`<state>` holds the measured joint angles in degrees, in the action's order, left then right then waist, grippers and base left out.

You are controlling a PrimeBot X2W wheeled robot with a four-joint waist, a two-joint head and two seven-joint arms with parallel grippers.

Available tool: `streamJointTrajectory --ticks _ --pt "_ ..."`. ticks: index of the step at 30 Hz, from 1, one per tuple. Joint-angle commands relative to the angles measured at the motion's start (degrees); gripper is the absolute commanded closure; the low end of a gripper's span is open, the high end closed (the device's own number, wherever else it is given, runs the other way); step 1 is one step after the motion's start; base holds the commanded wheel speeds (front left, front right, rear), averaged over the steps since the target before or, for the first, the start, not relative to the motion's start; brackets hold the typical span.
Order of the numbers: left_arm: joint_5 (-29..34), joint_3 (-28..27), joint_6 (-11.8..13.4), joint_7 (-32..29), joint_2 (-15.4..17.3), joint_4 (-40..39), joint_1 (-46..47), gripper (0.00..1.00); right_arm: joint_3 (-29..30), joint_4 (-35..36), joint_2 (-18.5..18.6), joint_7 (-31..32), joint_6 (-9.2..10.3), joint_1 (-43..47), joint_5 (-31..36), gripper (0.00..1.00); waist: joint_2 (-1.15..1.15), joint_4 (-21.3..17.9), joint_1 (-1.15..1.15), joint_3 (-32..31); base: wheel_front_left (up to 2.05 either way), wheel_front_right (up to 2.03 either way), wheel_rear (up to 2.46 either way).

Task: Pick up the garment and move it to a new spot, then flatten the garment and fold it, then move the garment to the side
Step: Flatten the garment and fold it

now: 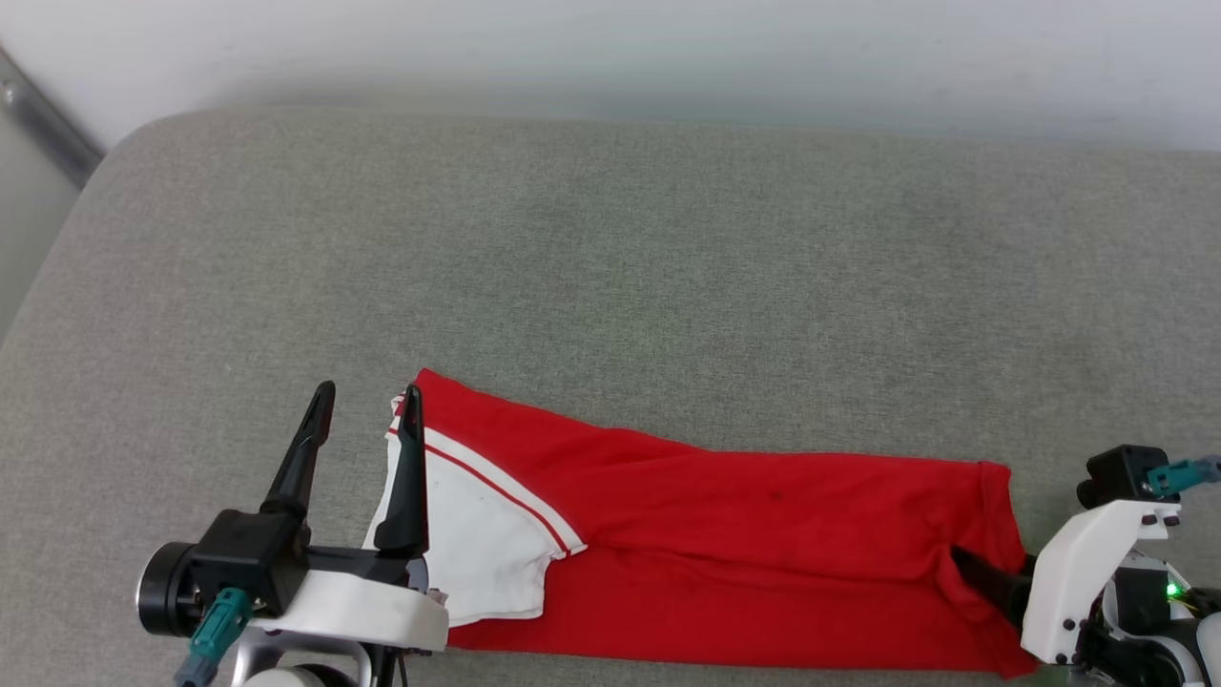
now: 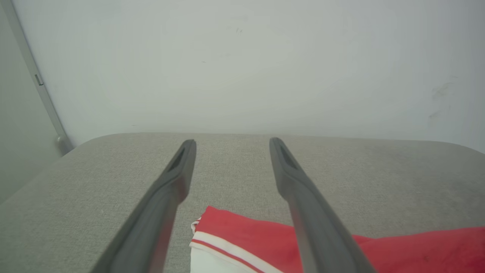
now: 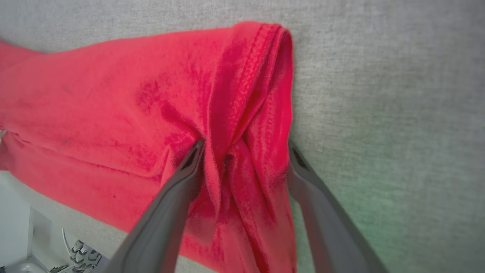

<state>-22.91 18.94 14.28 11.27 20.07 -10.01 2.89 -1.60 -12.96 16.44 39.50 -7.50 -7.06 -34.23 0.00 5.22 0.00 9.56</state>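
The garment (image 1: 763,534) lies on the grey cushion (image 1: 610,239) as a long red band running left to right, near the front edge. Its white sleeve (image 1: 477,544) with red-striped trim rests on top at the left end. My left gripper (image 1: 368,391) is open and hovers at that left end, its right finger over the sleeve's edge; in the left wrist view the left gripper (image 2: 232,142) points at the wall with the garment (image 2: 242,231) below it. My right gripper (image 3: 244,149) stands open astride the bunched hem of the garment (image 3: 113,94) at the right end. One finger (image 1: 987,580) is partly under a fold.
A pale wall (image 1: 668,48) runs along the back of the cushion. A grey metal rail (image 1: 48,124) slants down at the far left beside the cushion's rounded corner. Bare cushion stretches behind the garment.
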Motion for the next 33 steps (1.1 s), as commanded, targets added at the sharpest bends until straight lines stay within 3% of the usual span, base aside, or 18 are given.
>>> streamJointTrajectory --ticks 1,3,4,6,20,28,33 --pt "0.34 0.44 -0.32 -0.08 0.09 0.13 1.17 0.0 -1.22 -2.68 -0.87 1.34 0.03 -0.34 -0.91 0.0 0.0 0.71 0.0 0.65 0.0 0.0 0.0" --pt "0.43 0.79 -0.49 -0.26 0.08 0.41 1.24 0.0 -2.54 -4.71 -1.36 3.17 0.02 0.0 -1.76 0.0 0.0 0.81 0.0 0.67 0.0 0.0 0.0" --pt "0.48 0.9 -0.41 -0.24 0.03 0.5 1.33 0.0 -3.06 -5.04 -1.65 3.39 0.02 -0.07 -2.36 0.38 0.0 0.77 0.0 0.57 0.0 0.0 0.0" --pt "0.55 1.03 -0.28 -0.27 0.04 0.78 1.3 0.0 -3.88 -5.32 -1.81 3.67 0.01 -0.46 -3.2 1.0 0.0 0.52 0.0 0.08 0.0 0.0 0.0" --pt "-0.3 0.39 0.71 -1.48 1.5 0.77 -1.63 0.0 -4.2 -2.8 3.1 -1.29 0.04 -4.31 -2.54 1.0 0.0 -4.3 0.0 -4.84 0.0 0.0 0.0" --pt "-0.84 0.47 1.51 -1.63 1.32 0.79 -2.81 0.0 4.55 -6.35 5.21 -0.56 0.03 -2.17 -0.94 1.0 0.0 -7.2 0.0 -6.13 0.0 0.0 0.0" --pt "-0.85 0.44 1.79 -1.46 1.53 0.91 -3.09 0.0 10.75 -6.81 3.12 1.99 0.03 -0.96 -0.81 1.0 0.0 -7.97 0.0 -6.33 0.0 0.0 0.0"
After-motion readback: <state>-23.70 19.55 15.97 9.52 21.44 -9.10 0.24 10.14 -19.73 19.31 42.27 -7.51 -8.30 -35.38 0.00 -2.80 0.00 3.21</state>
